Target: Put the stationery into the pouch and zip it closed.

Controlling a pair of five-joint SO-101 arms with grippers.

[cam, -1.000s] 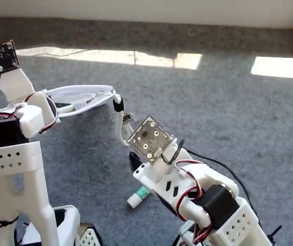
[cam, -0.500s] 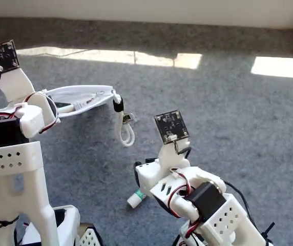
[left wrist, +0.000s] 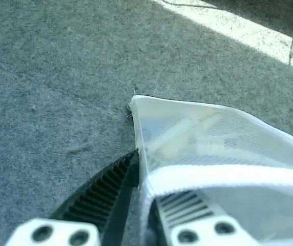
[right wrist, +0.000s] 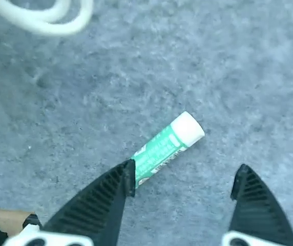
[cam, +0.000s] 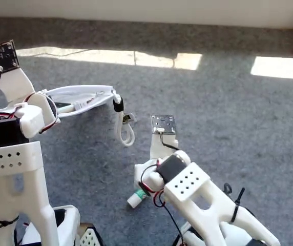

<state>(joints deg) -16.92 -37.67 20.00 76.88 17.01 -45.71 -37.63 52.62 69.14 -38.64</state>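
Note:
A white mesh pouch [cam: 82, 97] hangs off the grey carpet, held at one end by my left gripper [cam: 59, 107]. In the left wrist view the gripper [left wrist: 139, 174] is shut on the pouch [left wrist: 213, 138] at its zipper edge, and pale items show through the mesh. A green and white glue stick [cam: 136, 197] lies on the carpet at the front. My right gripper [right wrist: 186, 177] stands open just above the glue stick [right wrist: 168, 147], one finger [right wrist: 110, 195] beside its green end and the other well clear of it.
The pouch's white cord loop [cam: 126, 134] hangs down to the carpet between the pouch and the glue stick. The left arm's white base [cam: 13, 195] stands at the front left. Sunlit patches [cam: 279, 66] lie on open carpet at the back.
The right arm has tipped forward and down, bringing its gripper over the glue stick. The left arm and the pouch have kept still.

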